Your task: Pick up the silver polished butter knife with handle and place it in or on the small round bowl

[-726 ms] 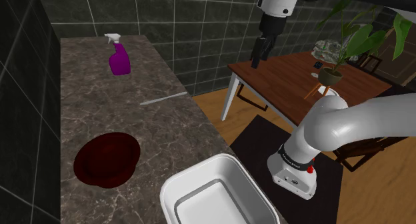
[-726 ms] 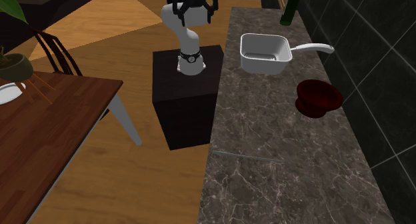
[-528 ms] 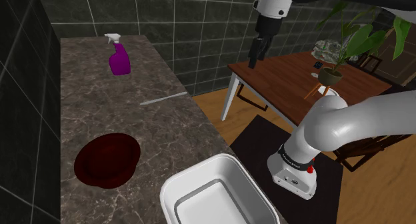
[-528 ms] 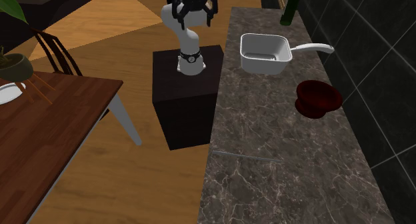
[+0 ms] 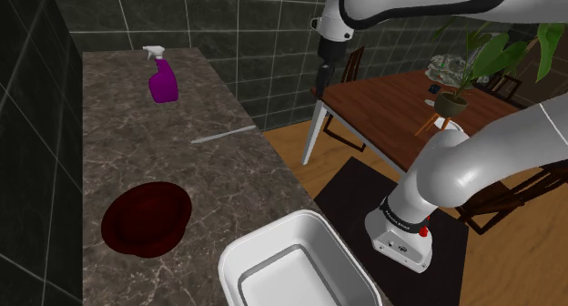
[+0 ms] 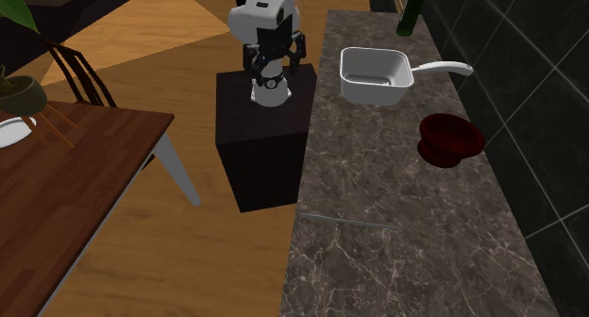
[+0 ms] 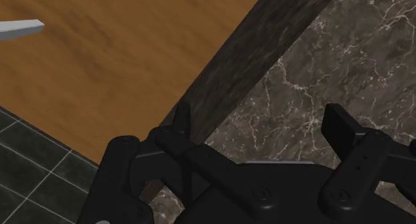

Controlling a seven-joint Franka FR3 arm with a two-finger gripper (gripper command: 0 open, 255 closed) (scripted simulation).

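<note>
Dark marble tabletop [image 5: 127, 158], nothing lifted yet. Butter knife [image 5: 223, 134] lay flat near the edge facing the room, between the purple spray bottle [image 5: 164, 76] and the dark red bowl [image 5: 146, 218], well apart from both. We had the jaws open and empty, high beyond that edge over the wood floor [image 7: 120, 69]. We judged this the approach step; next: swing over the knife, align across it, descend.

The tool [image 5: 323, 79] hangs past the counter [image 5: 136, 163], well apart from the butter knife [image 5: 223, 134].
</note>
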